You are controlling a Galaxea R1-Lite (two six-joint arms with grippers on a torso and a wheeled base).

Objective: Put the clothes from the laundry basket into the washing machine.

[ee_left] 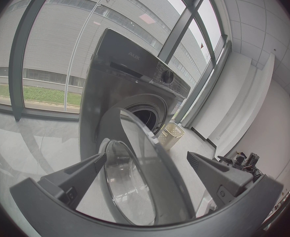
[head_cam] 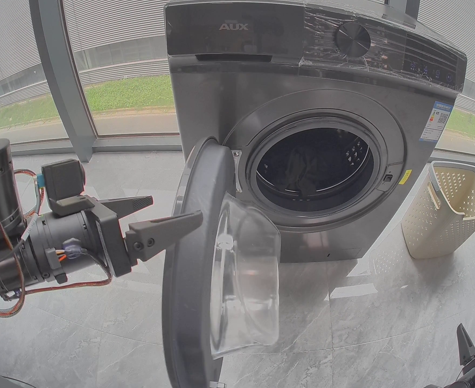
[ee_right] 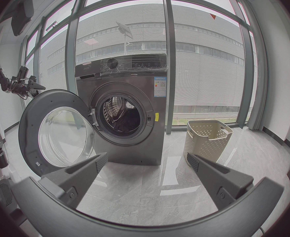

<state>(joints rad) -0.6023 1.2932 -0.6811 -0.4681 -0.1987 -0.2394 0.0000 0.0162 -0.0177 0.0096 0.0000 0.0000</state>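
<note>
Evidently, my left jaws hover spread at the rim of the grey round glass-windowed door (head_cam: 186, 297) on the silver washing machine (head_cam: 302, 90), ready to push it shut; my right jaws hang released.

The washing machine (head_cam: 302, 92) has a satin grey, metal-look body. Its glossy dark control panel (head_cam: 232, 28) lies partly under wrinkled clear film (head_cam: 323, 30). Its door (head_cam: 194, 254) is a matt grey ring around a clear, shiny bowl (head_cam: 248, 281). The laundry basket (head_cam: 426, 227) at right is matt cream perforated plastic. The floor (head_cam: 356, 324) is polished marble-look tile.
</note>
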